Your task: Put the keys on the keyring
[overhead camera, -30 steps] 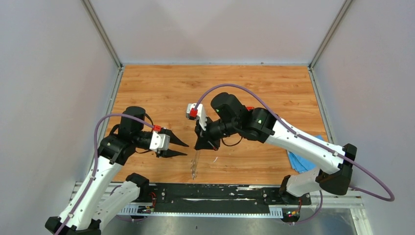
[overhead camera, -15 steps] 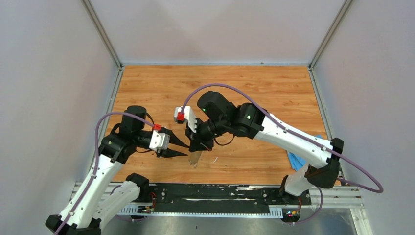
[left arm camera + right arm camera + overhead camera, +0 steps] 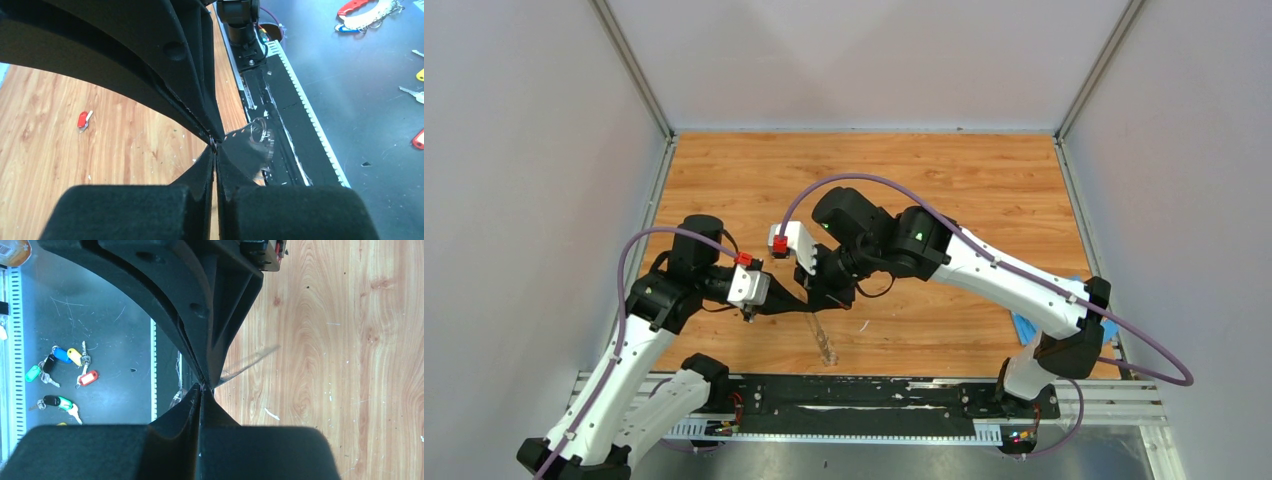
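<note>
My right gripper (image 3: 814,297) is shut on a clear plastic bag that hangs blurred below it near the table's front edge. My left gripper (image 3: 800,300) meets it tip to tip and is shut as well. In the left wrist view the clear bag's edge sits between the left gripper's (image 3: 214,147) tips, and the bag (image 3: 256,141) juts out to the right. In the right wrist view the right gripper (image 3: 202,387) pinches the same spot. One of the keys, with a red head (image 3: 83,120), lies on the wood apart from both grippers.
A blue cloth (image 3: 1036,330) lies at the table's right front edge. A thin white sliver (image 3: 271,414) rests on the wood. Black rails (image 3: 864,395) run along the front. Other coloured key tags (image 3: 65,365) lie on the grey surface beyond the rail.
The right arm has swung left with the bag until its tips meet the left gripper. The left gripper, open before, has shut at that spot.
</note>
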`<state>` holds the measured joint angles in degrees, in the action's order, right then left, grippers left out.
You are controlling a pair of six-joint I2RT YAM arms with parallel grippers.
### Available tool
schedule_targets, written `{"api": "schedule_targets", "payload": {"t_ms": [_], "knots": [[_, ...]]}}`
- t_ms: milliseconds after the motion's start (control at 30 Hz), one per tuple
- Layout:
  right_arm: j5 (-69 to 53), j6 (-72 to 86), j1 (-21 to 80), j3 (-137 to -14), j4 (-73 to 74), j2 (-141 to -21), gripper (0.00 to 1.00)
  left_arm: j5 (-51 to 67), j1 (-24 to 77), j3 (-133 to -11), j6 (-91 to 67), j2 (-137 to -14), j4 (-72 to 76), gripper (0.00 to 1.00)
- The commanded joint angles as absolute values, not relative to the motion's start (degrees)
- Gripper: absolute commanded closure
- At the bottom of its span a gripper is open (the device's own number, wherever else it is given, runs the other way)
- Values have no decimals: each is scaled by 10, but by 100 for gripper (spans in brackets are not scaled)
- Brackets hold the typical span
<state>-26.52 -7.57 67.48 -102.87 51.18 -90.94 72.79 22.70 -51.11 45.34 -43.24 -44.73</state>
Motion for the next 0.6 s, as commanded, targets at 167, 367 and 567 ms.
{"api": "schedule_targets", "payload": {"t_ms": [167, 367, 567], "knots": [[-262, -79, 686, -1053, 499, -911, 100, 743, 230, -522, 451, -435, -446, 96], [-260, -79, 691, -1050, 492, -911, 100, 745, 230, -521, 445, -437, -446, 89], [-262, -79, 693, -1050, 486, -913, 100, 741, 230, -527, 445, -439, -447, 100]]}}
